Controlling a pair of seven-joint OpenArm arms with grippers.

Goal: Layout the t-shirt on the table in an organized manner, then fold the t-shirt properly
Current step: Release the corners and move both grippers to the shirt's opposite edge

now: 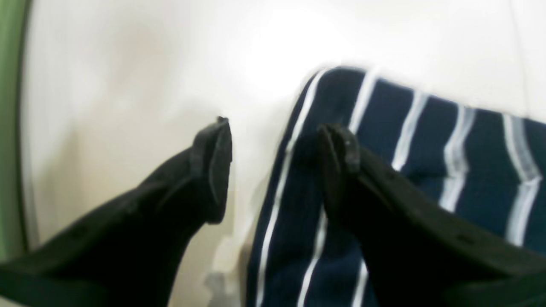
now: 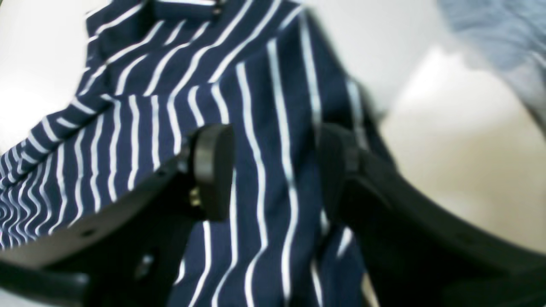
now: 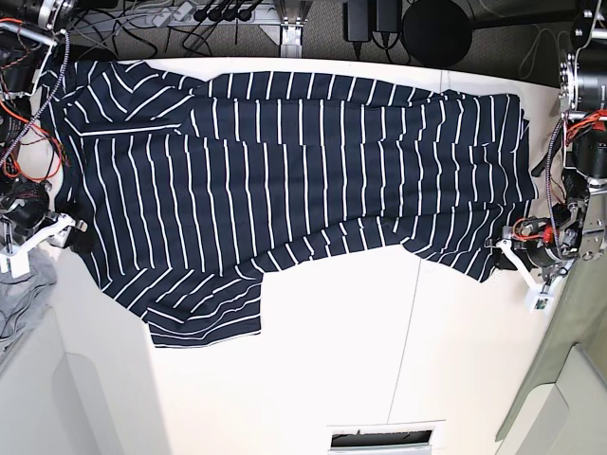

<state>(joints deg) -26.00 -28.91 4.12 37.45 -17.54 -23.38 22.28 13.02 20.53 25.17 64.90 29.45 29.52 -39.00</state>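
We see the shirt (image 3: 285, 180) spread across the far half of the table (image 3: 379, 360), its length running side to side in the base view. One sleeve lies folded toward the far left corner, and a flap of cloth juts toward us at the near left. The near edge runs unevenly, rising toward the middle and dipping again at the right corner.

Our left gripper (image 1: 275, 164) sits at the right end of the base view (image 3: 520, 248), beside the shirt's near right corner. In its wrist view the jaws stand apart: one finger hangs over bare table, the other over the striped edge, and nothing lies pinched between them.

Our right gripper (image 2: 277, 170) sits at the left end of the base view (image 3: 59, 227), at the shirt's left edge. Its jaws also stand apart, with striped cloth showing under the gap; we cannot tell whether the fingers touch the fabric. A pale blue-grey cloth (image 2: 503, 38) shows blurred at the top right of that wrist view, lying apart from the shirt.
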